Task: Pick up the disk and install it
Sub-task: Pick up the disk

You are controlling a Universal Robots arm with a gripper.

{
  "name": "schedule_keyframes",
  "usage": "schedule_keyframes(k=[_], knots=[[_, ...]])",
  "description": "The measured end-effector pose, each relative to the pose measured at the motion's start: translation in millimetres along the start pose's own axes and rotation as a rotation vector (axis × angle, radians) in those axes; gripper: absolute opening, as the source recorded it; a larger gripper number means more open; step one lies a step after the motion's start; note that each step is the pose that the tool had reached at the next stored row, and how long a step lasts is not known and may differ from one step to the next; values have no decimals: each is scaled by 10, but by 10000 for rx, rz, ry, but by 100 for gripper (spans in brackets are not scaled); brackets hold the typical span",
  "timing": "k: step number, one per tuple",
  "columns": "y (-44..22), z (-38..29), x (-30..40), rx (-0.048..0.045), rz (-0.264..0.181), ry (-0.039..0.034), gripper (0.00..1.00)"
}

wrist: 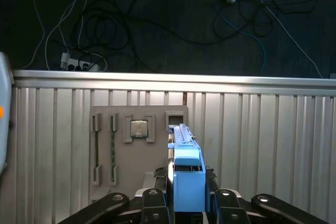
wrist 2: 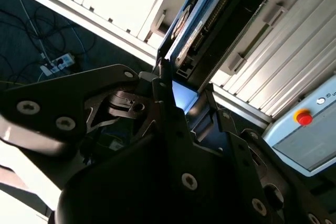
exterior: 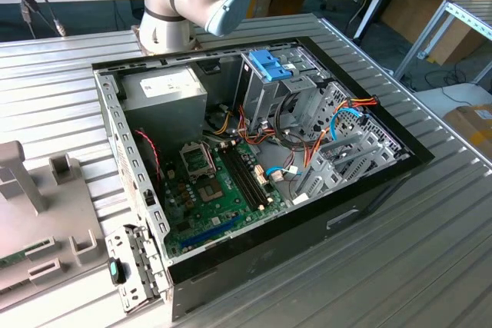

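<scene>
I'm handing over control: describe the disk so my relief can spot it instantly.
In the first wrist view, find the grey parts tray on the ribbed metal table. At that tray's side, the gripper clamps the disk on edge. Its bright blue carrier sets it apart from the tray's flat processor chip.

I see the disk (wrist: pixel 185 153) in a smooth, bright blue plastic carrier with a slight sheen. The tool (wrist: pixel 189 177) gripping it is matt black metal with shiny screw heads. The bench (wrist: pixel 262 129) is ribbed bare aluminium with a satin finish. In the exterior view, the computer case (exterior: pixel 115 124) is dull grey sheet metal with a glossy black rim.
</scene>
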State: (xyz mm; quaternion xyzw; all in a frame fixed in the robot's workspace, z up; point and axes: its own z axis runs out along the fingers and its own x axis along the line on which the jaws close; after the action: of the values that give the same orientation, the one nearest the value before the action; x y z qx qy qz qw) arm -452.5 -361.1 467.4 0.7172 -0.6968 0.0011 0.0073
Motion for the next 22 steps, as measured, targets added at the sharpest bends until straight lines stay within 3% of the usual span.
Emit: schedule_keyframes(k=[6, 9, 16, 18, 19, 22], knots=[[1, -86, 1, 0, 0, 0, 36], [1, -203, 2, -1, 0, 0, 36], [2, -243, 3, 0, 0, 0, 36], [2, -346, 4, 0, 0, 0, 36], [3, -463, 5, 0, -1, 0, 36], [4, -539, 5, -1, -1, 0, 36]])
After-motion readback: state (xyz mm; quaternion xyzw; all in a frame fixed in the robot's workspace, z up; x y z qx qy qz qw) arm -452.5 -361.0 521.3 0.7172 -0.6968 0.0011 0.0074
